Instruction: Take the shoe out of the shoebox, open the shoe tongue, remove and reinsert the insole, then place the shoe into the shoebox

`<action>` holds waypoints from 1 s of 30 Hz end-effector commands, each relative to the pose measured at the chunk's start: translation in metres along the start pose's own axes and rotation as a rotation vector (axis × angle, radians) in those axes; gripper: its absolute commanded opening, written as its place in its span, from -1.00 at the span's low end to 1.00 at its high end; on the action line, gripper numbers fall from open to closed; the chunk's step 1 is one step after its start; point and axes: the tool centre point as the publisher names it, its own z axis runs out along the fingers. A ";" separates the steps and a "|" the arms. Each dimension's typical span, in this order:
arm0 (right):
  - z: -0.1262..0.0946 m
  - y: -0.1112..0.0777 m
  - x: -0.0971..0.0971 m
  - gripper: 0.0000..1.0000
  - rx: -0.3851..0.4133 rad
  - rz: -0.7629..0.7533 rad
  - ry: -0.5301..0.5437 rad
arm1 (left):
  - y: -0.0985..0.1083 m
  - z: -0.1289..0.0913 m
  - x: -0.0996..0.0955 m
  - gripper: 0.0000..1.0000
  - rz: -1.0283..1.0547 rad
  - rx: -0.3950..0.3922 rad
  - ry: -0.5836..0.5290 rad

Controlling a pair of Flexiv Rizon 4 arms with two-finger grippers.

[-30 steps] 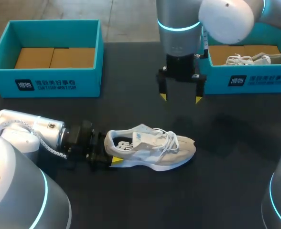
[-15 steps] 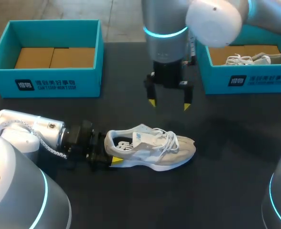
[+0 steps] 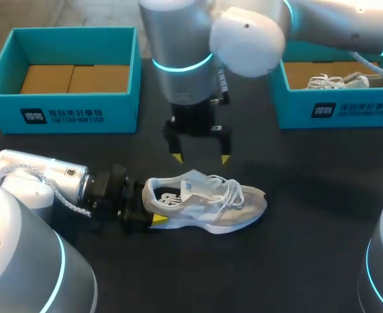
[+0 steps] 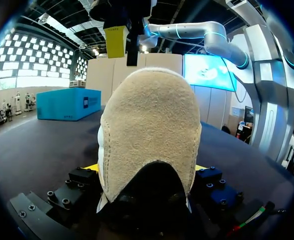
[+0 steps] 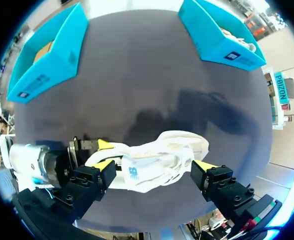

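A beige-and-white shoe (image 3: 211, 203) lies on its sole on the dark table, toe pointing right. My left gripper (image 3: 146, 205) lies low at its heel, shut on the heel from both sides; in the left wrist view the suede heel (image 4: 149, 130) fills the space between the fingers. My right gripper (image 3: 200, 158) hangs open just behind and above the shoe's collar, touching nothing. From the right wrist view, the shoe (image 5: 187, 145) sits under the open gripper (image 5: 153, 167), laces loose. A yellow fingertip (image 4: 115, 42) of the right gripper shows above the heel.
An open teal shoebox (image 3: 68, 111) with a cardboard floor stands at the back left. A second teal shoebox (image 3: 335, 111) at the back right holds another pale shoe (image 3: 348, 81). Bare dark table surrounds the shoe in front and to the right.
My right arm has swung left from beside the right box to just above the shoe's collar, jaws still wide. The left gripper and shoe have not moved.
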 end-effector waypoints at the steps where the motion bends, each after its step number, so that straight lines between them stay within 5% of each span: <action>1: 0.005 -0.014 0.021 1.00 -0.025 0.070 -0.076 | 0.004 0.000 0.002 -1.00 0.000 -0.001 0.000; 30: 0.033 -0.040 0.037 1.00 -0.042 0.069 -0.222 | 0.004 0.000 0.002 -1.00 0.000 -0.001 0.000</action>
